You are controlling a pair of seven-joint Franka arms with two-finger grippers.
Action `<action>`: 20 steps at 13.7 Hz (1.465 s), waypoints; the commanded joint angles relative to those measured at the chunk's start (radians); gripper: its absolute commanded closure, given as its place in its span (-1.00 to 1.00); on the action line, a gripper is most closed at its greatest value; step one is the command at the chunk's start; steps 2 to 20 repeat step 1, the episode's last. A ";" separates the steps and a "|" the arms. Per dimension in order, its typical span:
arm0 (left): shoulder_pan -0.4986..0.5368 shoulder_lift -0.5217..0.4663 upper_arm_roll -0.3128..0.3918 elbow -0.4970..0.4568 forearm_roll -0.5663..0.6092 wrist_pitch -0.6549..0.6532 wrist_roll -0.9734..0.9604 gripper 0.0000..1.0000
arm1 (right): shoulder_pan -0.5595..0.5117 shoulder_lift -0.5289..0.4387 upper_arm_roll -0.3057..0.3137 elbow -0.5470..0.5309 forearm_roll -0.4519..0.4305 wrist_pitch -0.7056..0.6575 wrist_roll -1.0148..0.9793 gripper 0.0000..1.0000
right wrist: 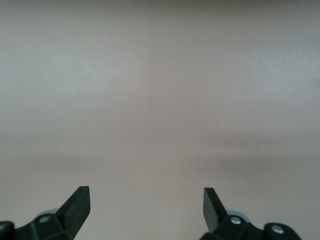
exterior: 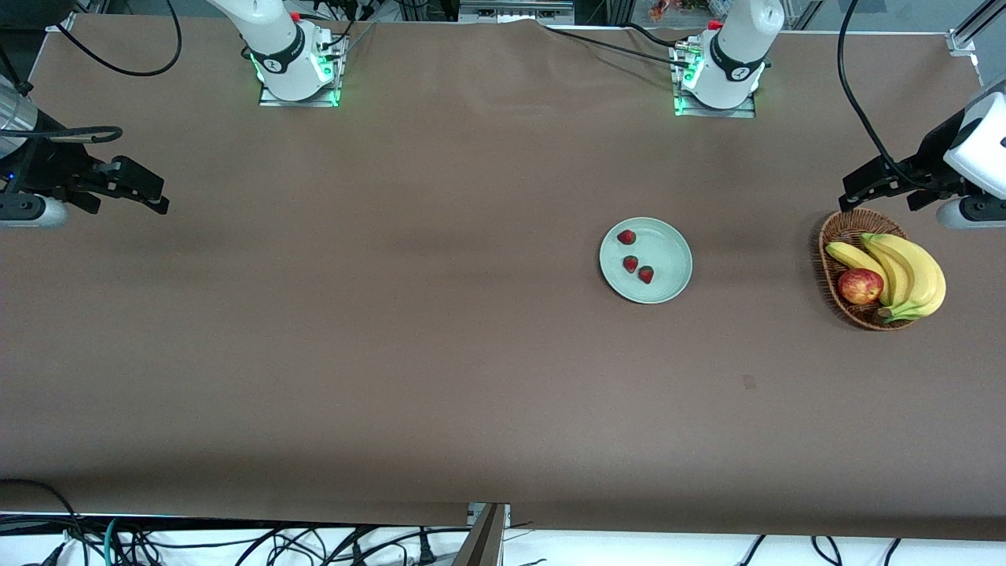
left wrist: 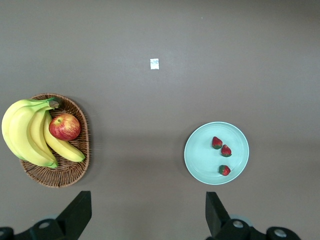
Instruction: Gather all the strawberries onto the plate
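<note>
My right gripper hangs over bare table at the right arm's end, fingers spread wide and holding nothing; that arm waits.

Next along sits the plate, with all three strawberries already on it, clustered toward the edge nearer the right arm's end. The collecting looks done to me, so the main risk is any needless reach: a finger clipping the rim could tip the shallow dish and roll the berries out.

At the left arm's end, my left gripper is high over bare table between the basket and the plate, spread apart and empty. Dropping from there, it would meet bare table beside the basket.
</note>
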 commanded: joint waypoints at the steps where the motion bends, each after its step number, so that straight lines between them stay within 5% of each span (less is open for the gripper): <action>1: 0.004 -0.012 -0.013 -0.005 -0.026 -0.005 0.003 -1.00 | -0.011 0.009 -0.002 0.026 0.018 -0.018 -0.017 -1.00; 20: 0.004 -0.012 -0.013 -0.005 -0.026 -0.005 0.003 -1.00 | -0.011 0.009 -0.002 0.026 0.018 -0.018 -0.017 -1.00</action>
